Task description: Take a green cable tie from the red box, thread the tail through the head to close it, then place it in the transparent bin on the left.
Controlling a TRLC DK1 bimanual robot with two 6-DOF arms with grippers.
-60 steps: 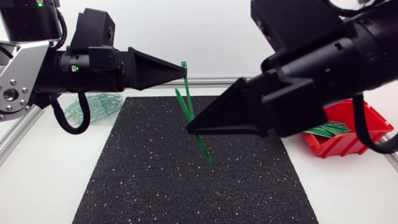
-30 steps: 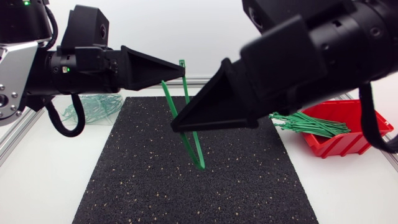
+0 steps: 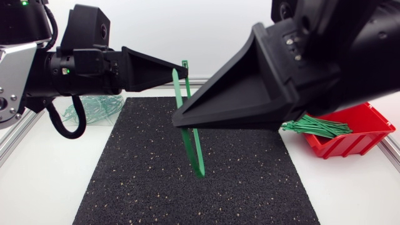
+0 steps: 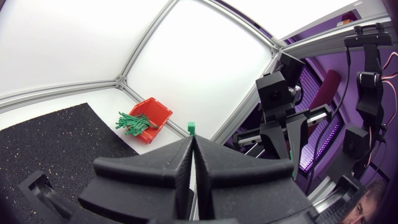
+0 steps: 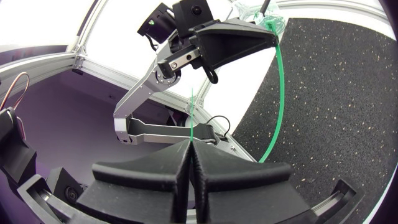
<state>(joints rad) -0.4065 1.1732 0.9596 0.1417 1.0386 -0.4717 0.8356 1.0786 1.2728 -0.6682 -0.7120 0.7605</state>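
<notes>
Threading the tail through the head is the step in hand. The green cable tie (image 3: 199, 167) hangs as a bent loop over the black mat (image 3: 187, 194) on the table, not yet closed. The left arm (image 3: 81, 65) comes in level, its jaws pressed on the head end. The right arm (image 3: 312, 69) slants down, its jaws pinching the tail, whose tip pokes out past them. Next, I judge, the 2 ends must meet, with the tip squared to the head's slot. The transparent bin (image 3: 94, 109) and the red box (image 3: 365, 125) sit off to either side.
</notes>
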